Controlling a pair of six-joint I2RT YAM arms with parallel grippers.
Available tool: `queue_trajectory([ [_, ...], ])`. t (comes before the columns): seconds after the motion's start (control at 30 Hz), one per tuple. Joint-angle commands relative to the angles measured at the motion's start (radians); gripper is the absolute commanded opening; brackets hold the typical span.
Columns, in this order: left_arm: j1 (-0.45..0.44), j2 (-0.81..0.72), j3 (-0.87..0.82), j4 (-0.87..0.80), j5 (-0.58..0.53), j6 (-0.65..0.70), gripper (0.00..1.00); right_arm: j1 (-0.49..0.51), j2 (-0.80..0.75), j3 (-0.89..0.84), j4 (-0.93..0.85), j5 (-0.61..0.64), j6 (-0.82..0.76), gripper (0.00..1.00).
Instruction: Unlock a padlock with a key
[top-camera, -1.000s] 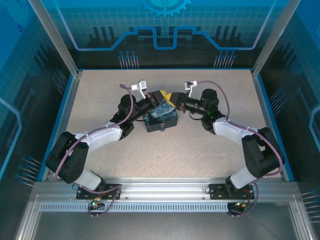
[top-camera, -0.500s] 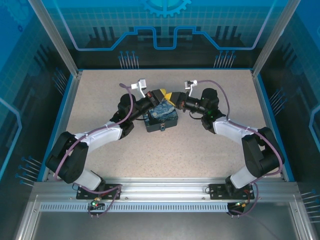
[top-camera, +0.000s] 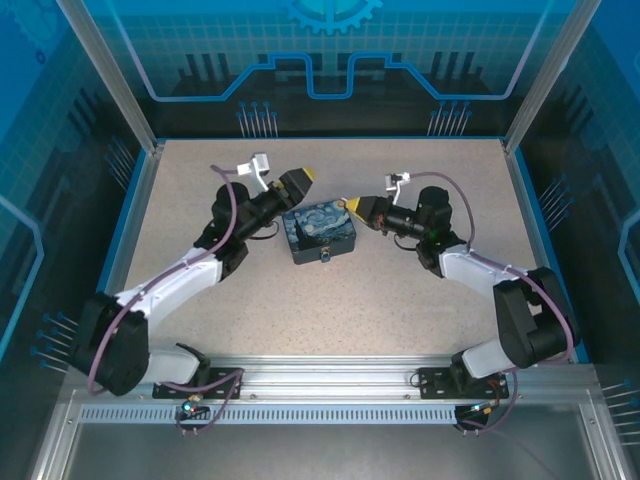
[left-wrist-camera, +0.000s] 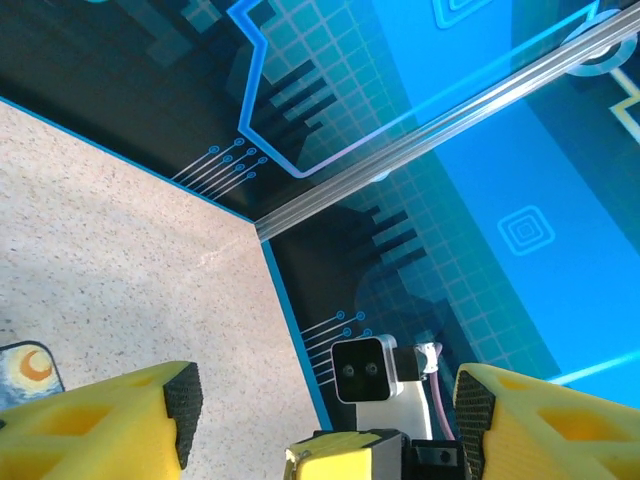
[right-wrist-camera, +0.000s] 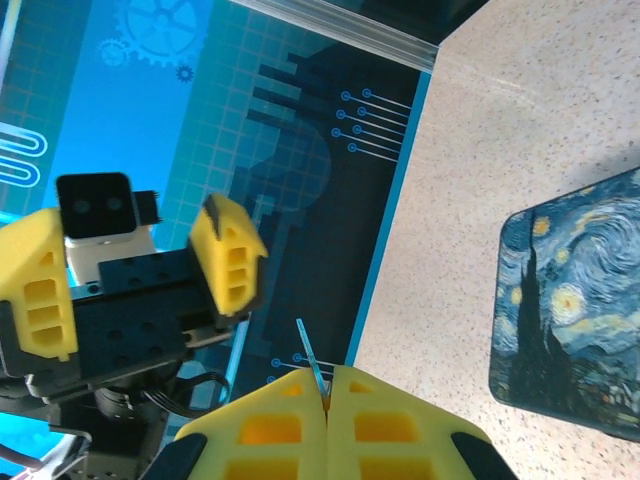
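Top external, padlock (top-camera: 325, 257): at near edge of tin (top-camera: 318, 230) on desk (top-camera: 400, 300); details too small.
Right jaws: pinched shut on thin sliver, likely the key (right-wrist-camera: 312, 365).
Left jaws: apart, empty.
Progress: key not inserted; unlocking remains.

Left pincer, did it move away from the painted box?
Yes. In the top view the left pincer has swung left, off the painted box, which stayed put. It is now open, just past the box's far-left corner.

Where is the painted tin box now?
Top view: the tin box sits in the middle of the table, between the left gripper and the right gripper.
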Motion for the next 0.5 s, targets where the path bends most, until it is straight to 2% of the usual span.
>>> queue_trajectory([
  [0.0,-0.003,-0.053,-0.018,-0.229,0.062,0.097,0.72,-0.034,-0.072,-0.025,-0.120,-0.035,-0.104,0.00],
  [0.1,-0.028,-0.070,-0.049,-0.343,0.086,0.134,0.75,-0.068,-0.102,-0.024,-0.250,-0.030,-0.178,0.00],
  [0.23,-0.103,-0.066,-0.128,-0.395,0.032,0.144,0.75,-0.110,-0.098,-0.023,-0.313,-0.034,-0.203,0.00],
  [0.47,-0.164,0.037,-0.292,-0.120,0.061,0.120,0.68,-0.121,-0.062,-0.002,-0.358,-0.007,-0.221,0.00],
])
